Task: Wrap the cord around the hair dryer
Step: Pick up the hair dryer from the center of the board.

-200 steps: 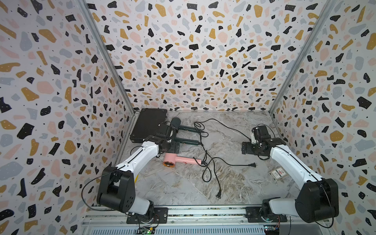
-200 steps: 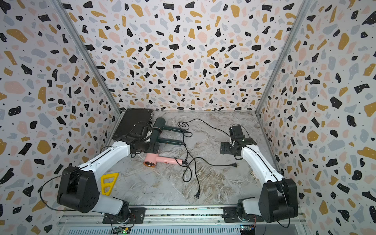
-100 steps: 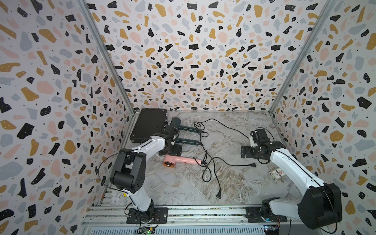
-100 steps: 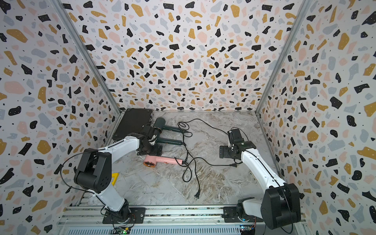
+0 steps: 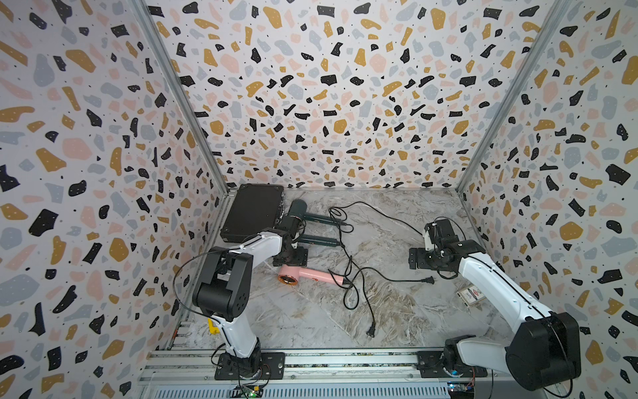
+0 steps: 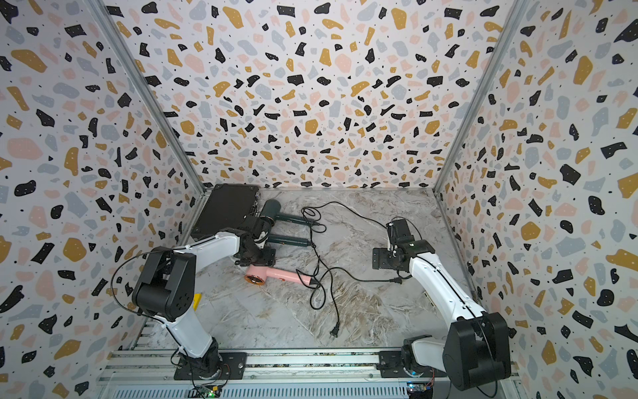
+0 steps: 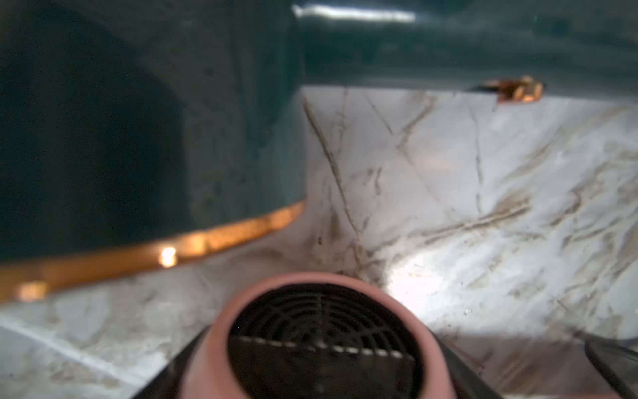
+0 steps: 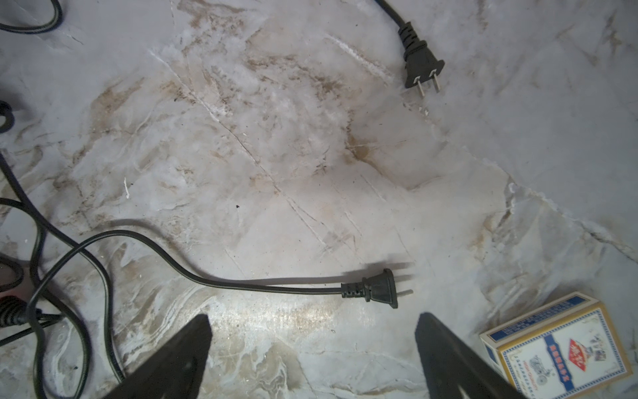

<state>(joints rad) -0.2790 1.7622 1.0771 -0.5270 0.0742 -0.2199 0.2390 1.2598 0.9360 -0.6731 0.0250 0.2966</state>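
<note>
On the marble tabletop (image 5: 397,311), toward the robot's left side, the pink hair dryer (image 5: 310,274) lies flat with its handle pointing to the middle of the table. The left gripper (image 5: 290,262) is clenched on the dryer's head. In the left wrist view, the grille end (image 7: 321,345) sits between the jaws.

The dryer's black cord (image 5: 379,276) leaves the handle end unwound and joins a loose tangle with other cords. Two dark green hair dryers (image 5: 298,209) and a black case (image 5: 253,214) lie just behind.

The right gripper (image 8: 313,321) hangs released, jaws wide, above a plug (image 8: 376,288). A second plug (image 8: 423,65) lies well apart, and a playing-card box (image 8: 552,345) lies near.

Step in hand, as judged: the dryer is anchored and no turn of cord is wound yet.

The next move calls for the right gripper to descend and close on the cord just behind the near plug. The tangle hides which plug belongs to the pink dryer, so confirm this before lifting. Then lead the cord around the handle while the left grasp holds firm.
</note>
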